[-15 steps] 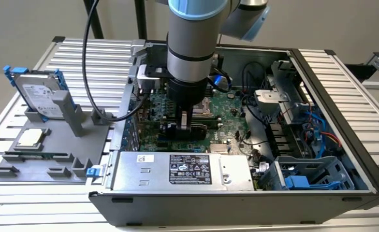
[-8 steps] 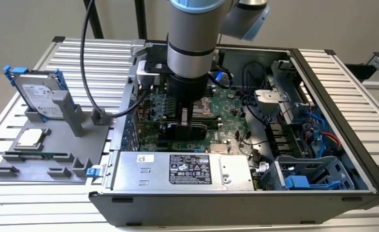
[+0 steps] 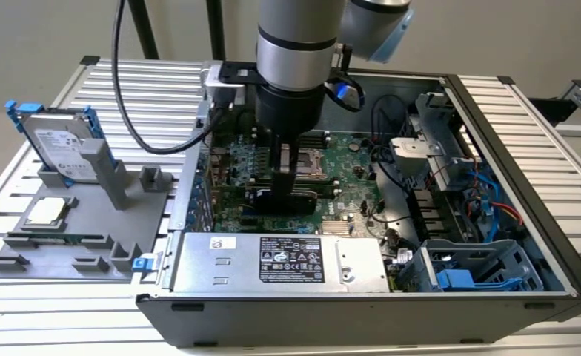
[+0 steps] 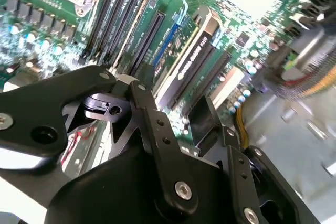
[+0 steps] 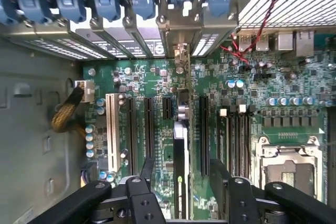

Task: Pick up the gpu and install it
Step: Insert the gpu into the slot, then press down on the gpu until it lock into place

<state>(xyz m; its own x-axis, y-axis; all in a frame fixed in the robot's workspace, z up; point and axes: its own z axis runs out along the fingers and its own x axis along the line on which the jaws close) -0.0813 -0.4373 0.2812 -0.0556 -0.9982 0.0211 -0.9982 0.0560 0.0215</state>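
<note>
Gpu (image 5: 180,174) held edge-on between closed gripper (image 5: 181,192) fingers, low over motherboard (image 3: 355,159) inside computer case (image 3: 528,185), at expansion slot. Card to be kept upright, edge aligned along slot, bracket toward rear openings. Slot alignment shown in first wrist view; shroud face (image 4: 202,119) shown in second wrist view.
</note>
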